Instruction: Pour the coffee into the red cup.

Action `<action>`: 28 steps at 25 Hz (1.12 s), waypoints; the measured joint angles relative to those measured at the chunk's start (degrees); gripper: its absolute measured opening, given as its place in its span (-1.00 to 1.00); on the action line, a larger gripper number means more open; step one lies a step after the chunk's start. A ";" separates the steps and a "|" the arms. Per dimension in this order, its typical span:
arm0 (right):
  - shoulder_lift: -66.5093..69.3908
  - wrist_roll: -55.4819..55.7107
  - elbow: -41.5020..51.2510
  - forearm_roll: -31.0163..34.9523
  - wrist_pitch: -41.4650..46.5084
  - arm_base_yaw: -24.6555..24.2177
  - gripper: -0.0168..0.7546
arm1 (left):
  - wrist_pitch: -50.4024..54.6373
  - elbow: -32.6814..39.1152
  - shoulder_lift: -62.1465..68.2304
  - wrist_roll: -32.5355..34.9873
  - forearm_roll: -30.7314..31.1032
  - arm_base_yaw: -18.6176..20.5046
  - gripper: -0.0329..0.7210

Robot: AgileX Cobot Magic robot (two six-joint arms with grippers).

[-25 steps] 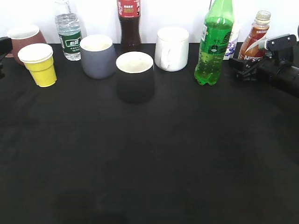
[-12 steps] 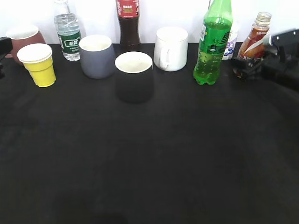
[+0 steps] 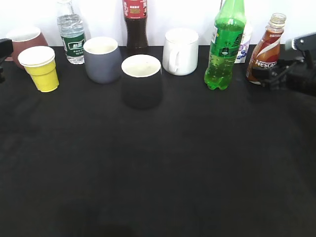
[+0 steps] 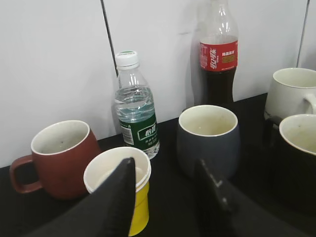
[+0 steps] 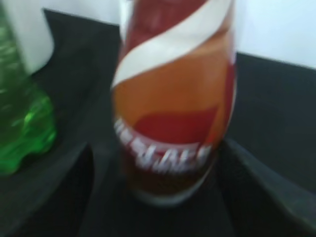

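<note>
The coffee bottle (image 3: 265, 52) with its "Nescafe" label stands upright at the back right of the black table. My right gripper (image 3: 269, 75) is open at its base. In the right wrist view the bottle (image 5: 173, 98) fills the frame between the gripper's (image 5: 158, 148) two spread dark fingers, blurred, with no visible grip. The red cup (image 3: 27, 42) stands at the back left, behind a yellow paper cup. In the left wrist view it (image 4: 59, 158) is at the left, empty. My left gripper (image 4: 165, 163) is open and empty, at the exterior view's left edge (image 3: 4, 49).
Along the back stand a yellow paper cup (image 3: 42, 69), a water bottle (image 3: 72, 34), a grey mug (image 3: 102, 59), a cola bottle (image 3: 136, 24), a white mug (image 3: 180, 52) and a green bottle (image 3: 224, 47). A black cup (image 3: 142, 81) stands in front of them.
My right gripper has shifted to the right and a little lower beside the coffee bottle, uncovering its label. The bottle, the cups and the left gripper stay put.
</note>
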 joint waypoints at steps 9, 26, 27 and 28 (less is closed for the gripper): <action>-20.93 18.20 5.66 -9.74 19.29 1.68 0.58 | 10.77 0.00 -3.85 0.00 0.05 -0.62 -0.11; -38.04 -19.62 -11.53 35.35 101.84 32.74 0.50 | 99.26 -19.18 -14.39 -0.05 -26.20 -9.11 -0.05; -41.40 -19.67 -11.53 35.88 103.73 32.74 0.50 | 100.13 -19.18 -16.03 0.07 -26.30 -9.11 -0.05; -44.59 -19.67 -11.53 36.68 105.35 32.74 0.50 | 100.30 -19.27 -18.46 1.10 -26.65 -9.11 -0.05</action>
